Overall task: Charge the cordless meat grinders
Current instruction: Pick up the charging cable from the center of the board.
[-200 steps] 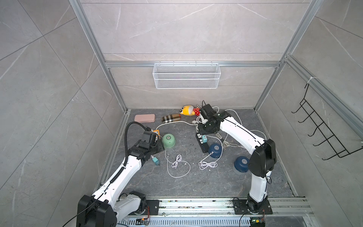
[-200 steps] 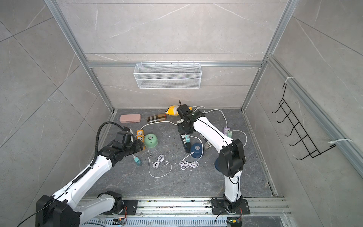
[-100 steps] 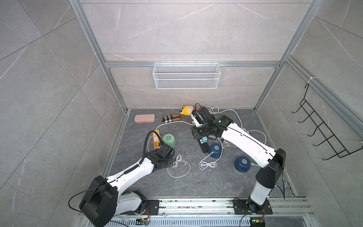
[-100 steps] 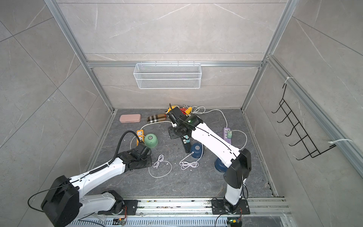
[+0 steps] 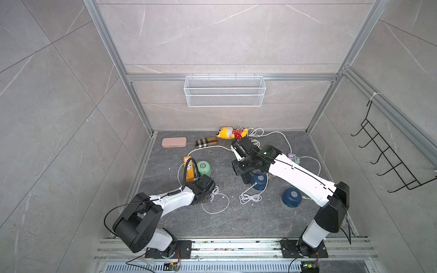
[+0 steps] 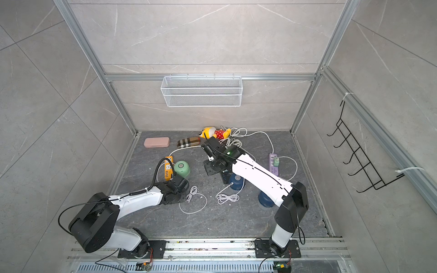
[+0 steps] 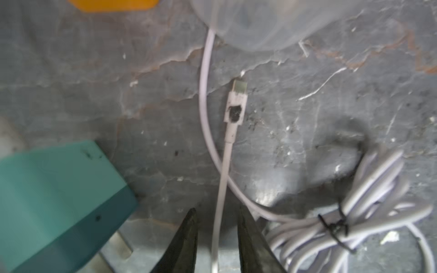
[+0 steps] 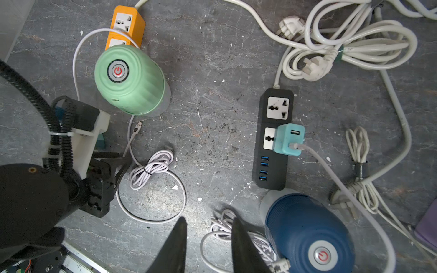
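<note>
Left pincer (image 7: 216, 209) near ribbed mint-green grinder (image 8: 128, 79)

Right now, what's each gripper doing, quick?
Left gripper: open, white charging cable between the jaws, not clamped.
Right gripper: open, empty.

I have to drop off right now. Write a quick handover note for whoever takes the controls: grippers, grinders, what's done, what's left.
Left gripper: open, jaws on either side of the white cable, not clamped.
Right gripper: open, empty.
Mint grinder: beside the orange power strip. The cable connector lies unplugged beside it, with the loose teal adapter nearby.
Blue grinder: by the black power strip, whose plugged teal adapter carries a cable. Whether it reaches the grinder is unclear.
Second blue grinder: a white cable runs to its right side.
Left: connect the mint grinder; check the others.
</note>
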Available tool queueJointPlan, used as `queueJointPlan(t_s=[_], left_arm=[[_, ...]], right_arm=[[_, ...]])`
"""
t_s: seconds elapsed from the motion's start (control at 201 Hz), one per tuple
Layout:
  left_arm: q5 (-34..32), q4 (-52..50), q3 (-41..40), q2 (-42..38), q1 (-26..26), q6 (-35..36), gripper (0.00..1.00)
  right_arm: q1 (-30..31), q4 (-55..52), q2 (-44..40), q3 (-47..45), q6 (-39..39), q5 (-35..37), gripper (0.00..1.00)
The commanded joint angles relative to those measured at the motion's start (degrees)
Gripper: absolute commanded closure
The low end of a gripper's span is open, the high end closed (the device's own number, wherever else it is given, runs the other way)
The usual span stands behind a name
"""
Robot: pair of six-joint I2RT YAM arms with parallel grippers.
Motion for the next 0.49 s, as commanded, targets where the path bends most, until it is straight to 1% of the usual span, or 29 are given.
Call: queueJointPlan(t_s=[0.0,0.06,0.264,0.403,0.488], left_arm=[[1.03,2.65,-1.62,2.19,0.39,-1.14,0.72],[2.0,3.7,-2.4,2.19,0.49,-1.14,0.75],[3.45,3.93,-4.52,0.08,0.49,-1.06,0.91],[3.54,1.66,-5.19,-4.74,-0.08,-0.83,1.0],[3.98,-0.15,-4.95,-8.77,-0.47,0.06,1.0]], right_arm=[[-0.06,0.7,-1.83,-1.1,1.19,0.5,0.67],[-0.09,0.8,-1.84,-1.17,1.19,0.74,0.67],[-0.08,0.87,-2.35,-0.93,1.26,1.49,0.68],[-0.07,1.24,-3.69,-1.37,1.55,1.47,0.68],[-0.08,1.73,-4.69,-2.11,1.87,1.09,0.68]])
